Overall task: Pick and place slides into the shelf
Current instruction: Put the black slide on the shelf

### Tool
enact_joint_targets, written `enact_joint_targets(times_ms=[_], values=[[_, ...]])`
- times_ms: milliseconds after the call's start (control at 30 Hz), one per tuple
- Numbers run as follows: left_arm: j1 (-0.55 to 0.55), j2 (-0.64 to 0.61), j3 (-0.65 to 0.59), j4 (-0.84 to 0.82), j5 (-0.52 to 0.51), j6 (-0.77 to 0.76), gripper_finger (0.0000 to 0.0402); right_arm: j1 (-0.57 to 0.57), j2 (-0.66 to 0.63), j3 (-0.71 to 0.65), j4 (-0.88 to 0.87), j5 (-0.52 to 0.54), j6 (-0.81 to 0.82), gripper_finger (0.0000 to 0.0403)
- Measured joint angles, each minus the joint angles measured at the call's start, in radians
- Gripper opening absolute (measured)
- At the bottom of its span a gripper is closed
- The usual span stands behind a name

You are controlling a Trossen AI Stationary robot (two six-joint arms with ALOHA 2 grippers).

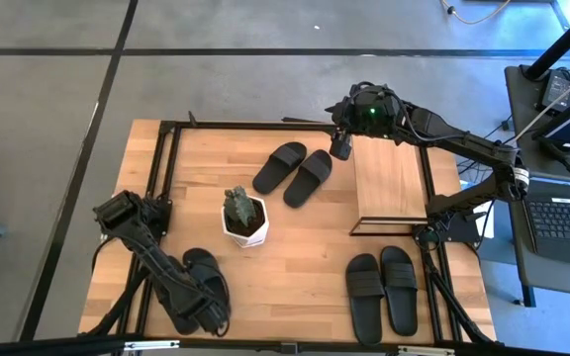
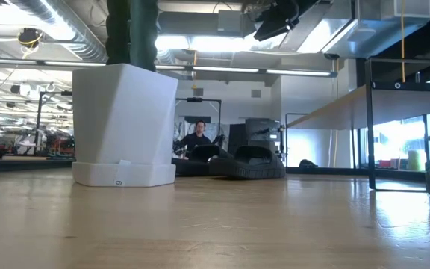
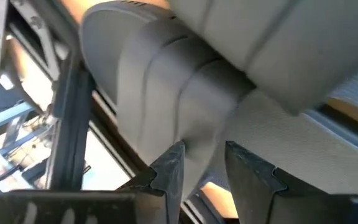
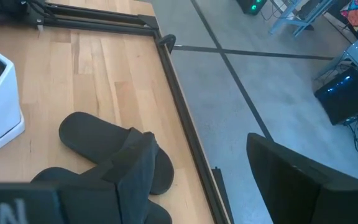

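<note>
fingers (image 3: 173,171) of the left gripper (image 1: 206,318) are part open just over a slide's strap (image 3: 166,93) at the table's near-left corner; right gripper (image 1: 341,145) hangs spread wide above the far pair (image 1: 293,172), beside the shelf (image 1: 389,178). thin strap hold, once closed, could slip when lifted.

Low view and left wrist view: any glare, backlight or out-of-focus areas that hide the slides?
Low view: bright ceiling lights and windows backlight the scene, so the white planter reads clearly, while the far slides are dark silhouettes and the tabletop carries a sheen. Left wrist view: the slide's strap fills the frame, soft and washed grey, right at the left claw.
</note>
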Motion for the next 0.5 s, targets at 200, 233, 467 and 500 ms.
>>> enact_joint_targets(times_ms=[200, 233, 467, 500], values=[[0.000, 0.000, -0.002, -0.061, 0.005, 0.000, 0.0108, 0.000, 0.000, 0.000, 0.000, 0.000, 0.000, 0.0251], [0.000, 0.000, -0.002, -0.066, 0.003, 0.001, 0.0108, 0.000, 0.000, 0.000, 0.000, 0.000, 0.000, 0.0251], [0.000, 0.001, -0.002, -0.097, -0.004, 0.001, 0.0108, 0.000, 0.000, 0.000, 0.000, 0.000, -0.003, 0.0251], [0.000, 0.001, -0.002, -0.099, -0.004, 0.001, 0.0108, 0.000, 0.000, 0.000, 0.000, 0.000, -0.003, 0.0251]])
